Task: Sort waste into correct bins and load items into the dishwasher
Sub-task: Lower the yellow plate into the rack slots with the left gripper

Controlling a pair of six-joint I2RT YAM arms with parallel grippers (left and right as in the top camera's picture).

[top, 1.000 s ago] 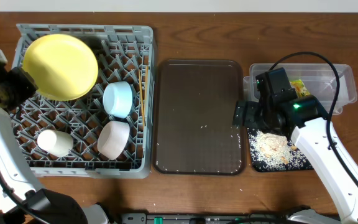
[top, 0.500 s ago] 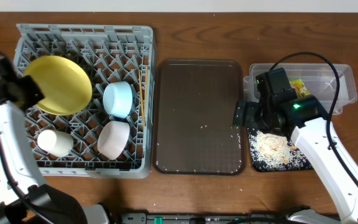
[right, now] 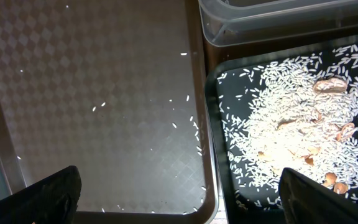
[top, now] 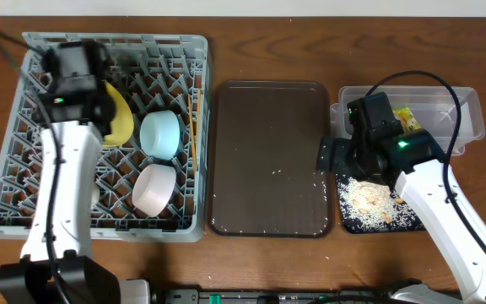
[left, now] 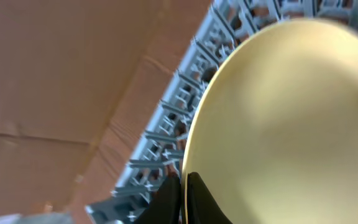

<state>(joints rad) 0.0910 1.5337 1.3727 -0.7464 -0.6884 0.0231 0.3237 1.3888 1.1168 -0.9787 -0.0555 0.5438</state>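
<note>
My left gripper (top: 98, 111) is shut on the rim of the yellow plate (top: 119, 120), which is held tilted over the grey rack (top: 116, 40). In the left wrist view both fingers pinch the plate (left: 278, 124) at its edge. A light blue bowl (top: 160, 133), a pinkish-white bowl (top: 154, 188) and the chopsticks (top: 194, 127) lie in the rack. My arm hides the white cup. My right gripper (right: 185, 202) is open and empty over the gap between the brown tray (right: 92, 93) and the black tray (right: 225, 155) holding the rice (right: 291, 124).
The clear tub (top: 467, 110) at the far right holds the green-and-yellow wrapper (top: 407, 118). A few rice grains lie scattered on the brown tray (top: 270, 110). The rack's left wall (left: 173, 112) borders bare wooden table.
My left arm has swung in over the rack. The plate has gone from lying flat above the rack's left corner to being held tilted over the rack. The right arm has not moved.
</note>
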